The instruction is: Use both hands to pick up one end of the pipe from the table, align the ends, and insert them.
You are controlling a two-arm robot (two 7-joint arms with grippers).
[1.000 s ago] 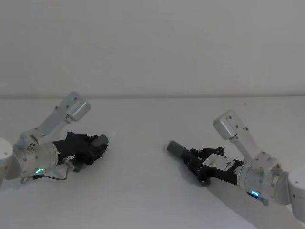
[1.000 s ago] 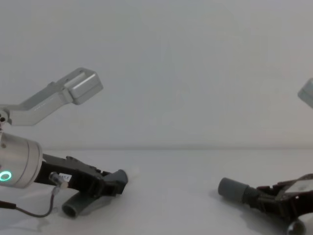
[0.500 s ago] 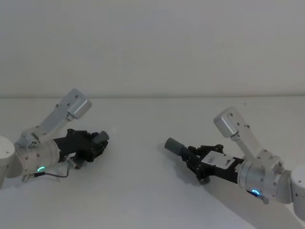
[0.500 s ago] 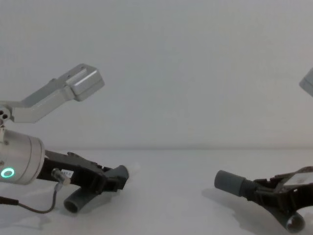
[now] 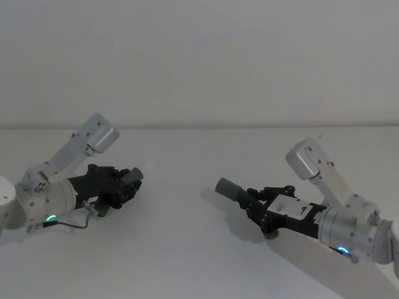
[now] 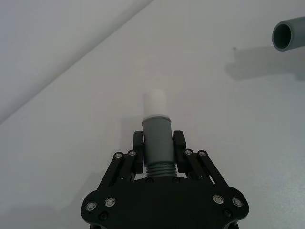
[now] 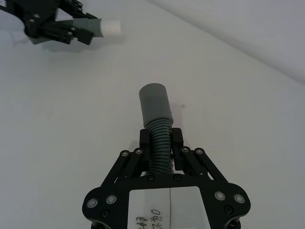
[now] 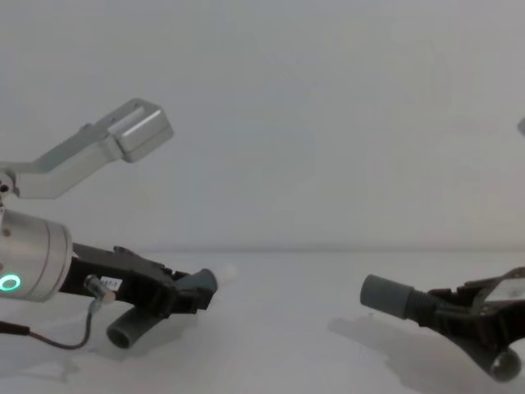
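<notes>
My left gripper (image 5: pixel 126 181) is shut on the short pipe piece at its smooth grey collar (image 6: pixel 157 138), and the white spigot tip (image 6: pixel 155 102) sticks out past the fingers. The piece's open tail end (image 8: pixel 125 332) hangs below the gripper. My right gripper (image 5: pixel 257 202) is shut on the corrugated part of the other pipe piece (image 7: pixel 159 138), just behind its wider grey socket cuff (image 7: pixel 154 102). Both pieces are held a little above the white table (image 5: pixel 187 249). The two ends point roughly toward each other with a wide gap between them. The cuff's open mouth (image 6: pixel 289 34) faces the left wrist camera.
The white table runs back to a plain pale wall (image 5: pixel 199 62). A thin black cable (image 8: pixel 49 341) loops under the left wrist. The right piece's tail end (image 8: pixel 506 364) hangs low near the table at the right edge.
Both grippers have risen slightly with their pipe pieces. The socket cuff and the white tip now sit higher above the table. Both holds are unchanged.
</notes>
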